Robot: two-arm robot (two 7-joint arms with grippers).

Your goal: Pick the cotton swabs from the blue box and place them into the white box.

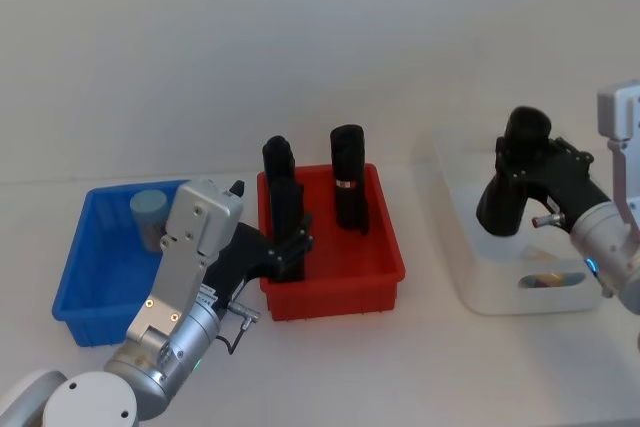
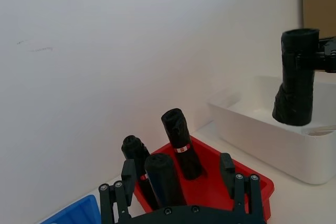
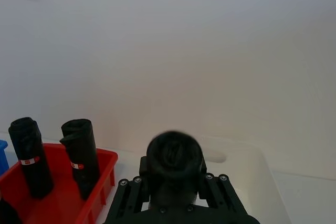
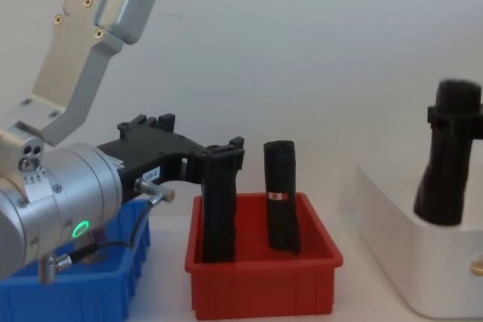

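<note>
Neither tool is on the swabs. The right gripper (image 1: 520, 162) is opening around a black roll (image 1: 503, 209), upright over the white box (image 1: 470, 282) with its foot below the rim, so I judge this a drop-off. The left gripper (image 2: 178, 174) is spread wide, its fingers (image 2: 129, 174) either side of a second roll (image 2: 164, 179) in the red bin (image 1: 340, 292), not pinching it.

The swab tub (image 1: 149, 215) stands in the blue box (image 1: 72, 282), behind and to the left of the left gripper. The next move calls for that gripper to back off the roll and go over the tub.

The left arm hides much of the blue box, so any further tubs cannot be told. The contents of the white box are unclear.
</note>
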